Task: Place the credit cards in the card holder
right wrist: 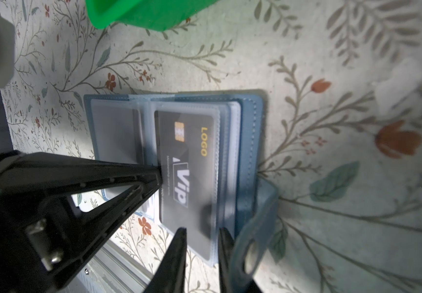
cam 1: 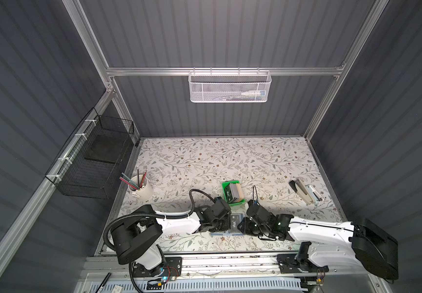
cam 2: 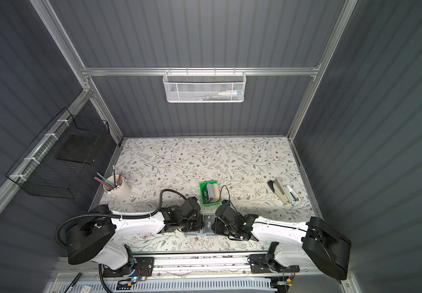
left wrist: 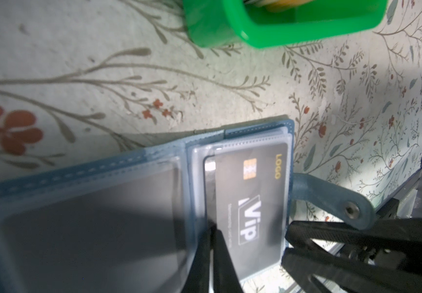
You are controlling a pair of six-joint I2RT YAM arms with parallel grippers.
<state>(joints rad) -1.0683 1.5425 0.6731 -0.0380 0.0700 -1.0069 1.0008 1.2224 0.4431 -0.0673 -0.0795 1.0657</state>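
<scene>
The blue card holder lies open on the table's front edge, between both grippers. A dark credit card marked "Vip" sits under a clear sleeve on its right page. My left gripper is shut, its tips against that card's inner edge. My right gripper stands slightly open over the page's outer end, beside the snap tab. More credit cards stand on edge in a green tray.
The green tray sits just behind the holder. A white cup of pencils stands at the left, a stapler at the right. A black wire basket hangs on the left wall, a white mesh one at the back.
</scene>
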